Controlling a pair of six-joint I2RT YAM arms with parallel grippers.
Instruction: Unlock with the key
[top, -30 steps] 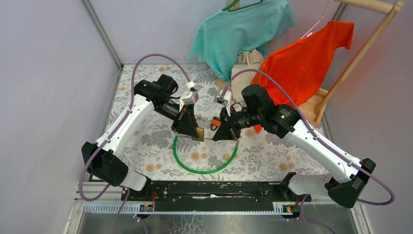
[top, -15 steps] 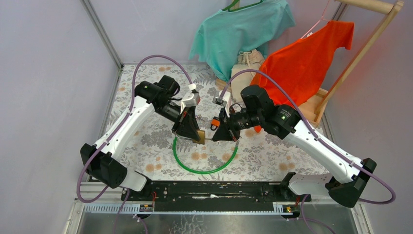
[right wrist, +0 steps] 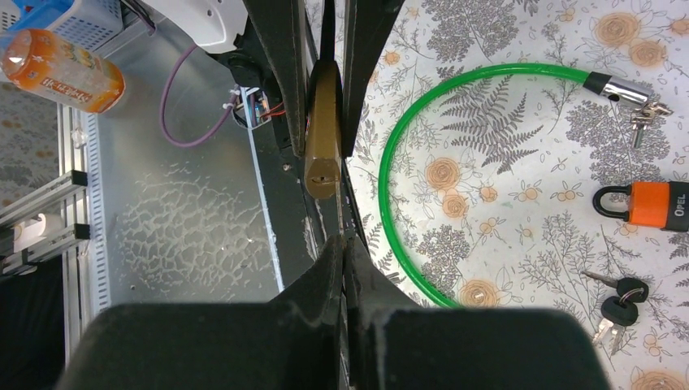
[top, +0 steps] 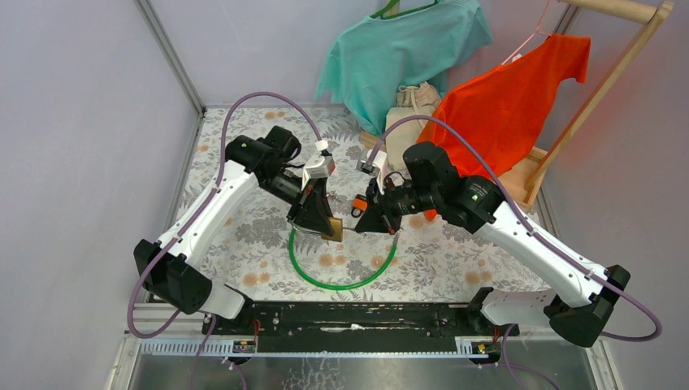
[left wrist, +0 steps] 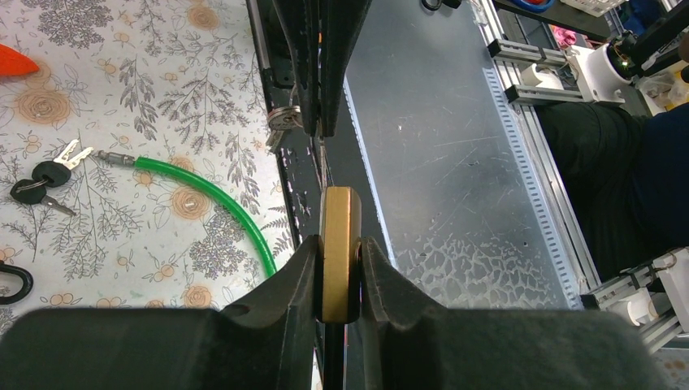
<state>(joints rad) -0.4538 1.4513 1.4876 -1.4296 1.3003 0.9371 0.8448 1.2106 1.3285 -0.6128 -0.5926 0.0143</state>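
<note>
Key [right wrist: 337,218], pinched in right claw [right wrist: 344,244], points at padlock [right wrist: 322,138] in left claw [left wrist: 339,244].

in the centre of the top view the padlock [top: 331,225] sits between the fingers of the left gripper [top: 324,221]. the right gripper [top: 363,225] is just to its right, and the key [right wrist: 338,213] spans the gap between them. the cable loop [top: 341,284] lies on the table [top: 455,260] below both. at the right edge of the right wrist view a small padlock [right wrist: 654,203] lies above a pair of keys [right wrist: 619,289].
</note>
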